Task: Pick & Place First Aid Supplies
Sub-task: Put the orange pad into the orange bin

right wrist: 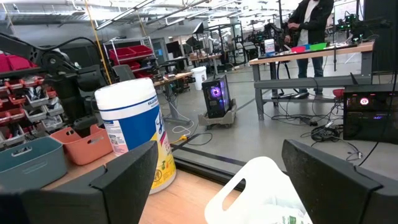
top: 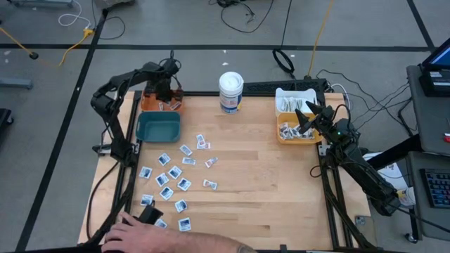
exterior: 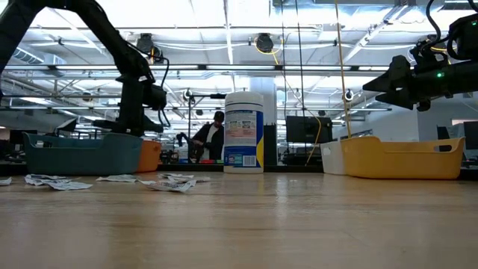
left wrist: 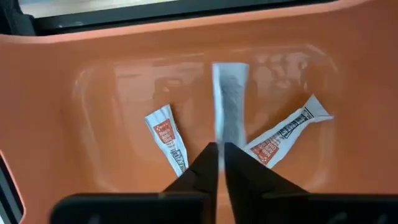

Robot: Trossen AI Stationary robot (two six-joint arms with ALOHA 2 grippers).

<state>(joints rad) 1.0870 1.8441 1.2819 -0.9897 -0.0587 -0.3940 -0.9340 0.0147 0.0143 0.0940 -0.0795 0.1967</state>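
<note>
**A:** Left wrist view first: what does your left end effector (left wrist: 220,146) have?

**B:** It hangs over the orange bin (left wrist: 56,93), at eleven o'clock on the tabletop (top: 267,204). A narrow grey strip (left wrist: 230,93) stands straight ahead of its tips, blurred. You cannot tell from this whether it is gripped or loose. Two red-marked packets (left wrist: 168,140) lie flat on the bin floor, one on either side of the strip.

**A:** And your right end effector (top: 309,116)?

**B:** It is spread wide with nothing in it, above the yellow bin (top: 299,140) at two o'clock. The white bin (top: 295,93) sits just beyond, and the white tub (top: 230,91) stands at twelve o'clock.

**A:** Where are the remaining supplies?

**B:** The square white-and-blue sachets (top: 176,172) are scattered from the middle toward seven o'clock, on the near side of the teal bin (top: 158,126). The yellow bin also holds a heap of wrapped packets.

**A:** Anything else on your tabletop?

**B:** A person's hand (top: 133,230) rests at the seven o'clock edge, close to the nearest sachets.
</note>
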